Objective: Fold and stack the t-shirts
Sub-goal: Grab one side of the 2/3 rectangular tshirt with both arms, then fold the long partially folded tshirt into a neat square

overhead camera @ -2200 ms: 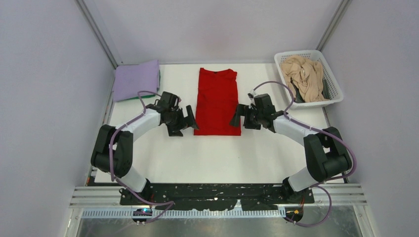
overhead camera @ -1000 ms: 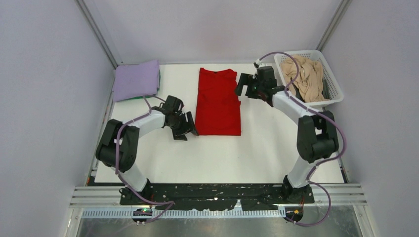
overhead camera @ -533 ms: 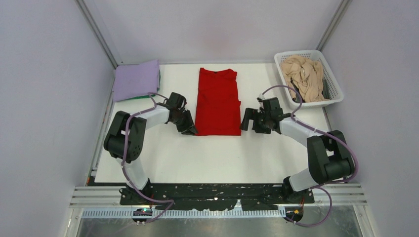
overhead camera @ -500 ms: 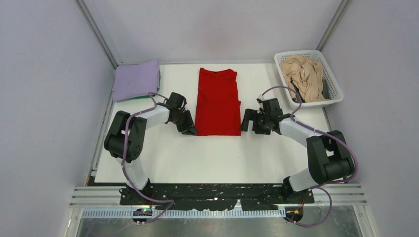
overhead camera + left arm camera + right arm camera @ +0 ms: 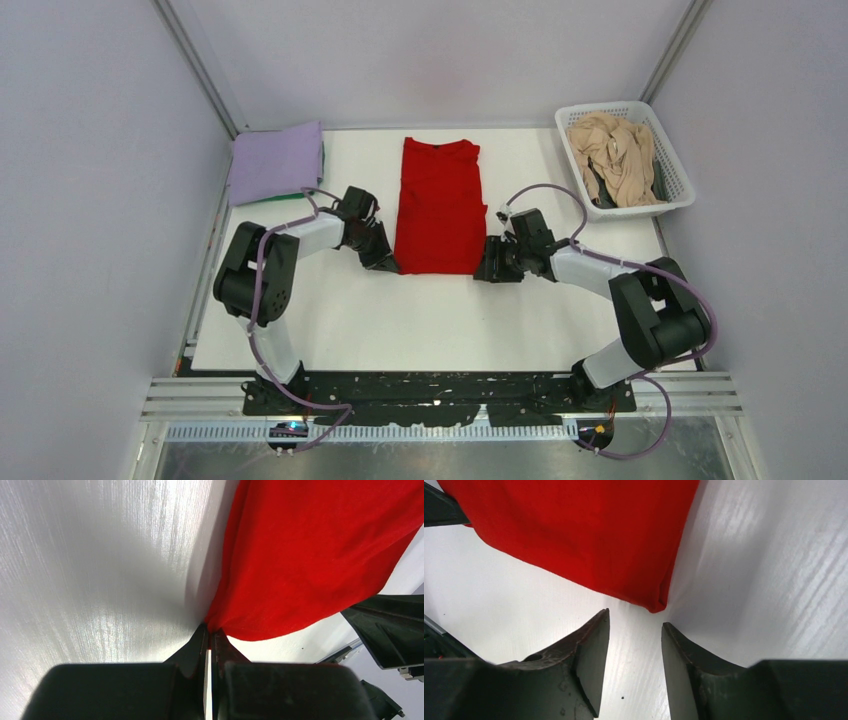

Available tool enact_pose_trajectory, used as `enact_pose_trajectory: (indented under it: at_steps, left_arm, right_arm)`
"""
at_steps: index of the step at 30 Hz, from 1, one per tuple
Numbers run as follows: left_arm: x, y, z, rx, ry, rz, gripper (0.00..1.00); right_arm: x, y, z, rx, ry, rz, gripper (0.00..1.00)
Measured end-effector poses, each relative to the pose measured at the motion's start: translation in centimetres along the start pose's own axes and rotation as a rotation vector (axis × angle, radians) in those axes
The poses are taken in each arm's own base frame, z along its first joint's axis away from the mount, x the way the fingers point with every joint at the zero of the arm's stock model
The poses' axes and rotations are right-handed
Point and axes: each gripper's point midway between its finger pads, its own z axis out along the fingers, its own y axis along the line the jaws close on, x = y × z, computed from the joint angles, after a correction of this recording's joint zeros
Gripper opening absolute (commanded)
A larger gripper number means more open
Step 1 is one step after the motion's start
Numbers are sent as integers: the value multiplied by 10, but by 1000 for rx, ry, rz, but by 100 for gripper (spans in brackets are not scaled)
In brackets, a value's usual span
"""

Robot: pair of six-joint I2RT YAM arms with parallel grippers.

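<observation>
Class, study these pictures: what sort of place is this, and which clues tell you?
Probably a robotics lab test cell, not a home: a white table boxed in by plain panels, a left arm and right arm bolted at its edge, and a red t-shirt laid flat.

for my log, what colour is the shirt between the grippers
Bright red cloth t-shirt; best in top external view.
</observation>
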Motion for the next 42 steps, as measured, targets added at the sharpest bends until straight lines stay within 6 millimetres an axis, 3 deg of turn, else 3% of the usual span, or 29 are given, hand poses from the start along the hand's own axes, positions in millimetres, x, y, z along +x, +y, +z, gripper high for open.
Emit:
enact_pose_trajectory:
  at_steps: [4,11,14,18,21,25,28,31,34,42]
  left_arm:
    - [0,0,0,5,-3,2,0]
    - [7,5,-6,0,-21,18,0]
    - [17,11,-15,-11,-25,36,0]
    - [45,14,-39,-4,-27,72,0]
    - [71,15,-67,18,-42,103,0]
    - [98,11,-112,68,-88,144,0]
    - [107,5,-136,107,-126,174,0]
    - [106,-4,-153,141,-164,199,0]
    - [95,-16,-162,158,-197,204,0]
    - [23,-44,-163,122,-275,159,0]
  right_arm:
    - [-11,3,14,-2,-10,-22,9]
    - [-16,7,21,-12,-19,-51,5]
    - [-2,11,14,-17,10,-86,5]
    - [27,29,-12,-64,63,-155,5]
    - [42,56,-42,-148,75,-212,5]
    - [55,92,-84,-286,64,-272,5]
    - [56,105,-105,-338,58,-283,5]
    - [44,118,-119,-367,38,-291,5]
    - [18,124,-124,-375,-9,-282,5]
    - [-56,113,-116,-359,-118,-215,5]
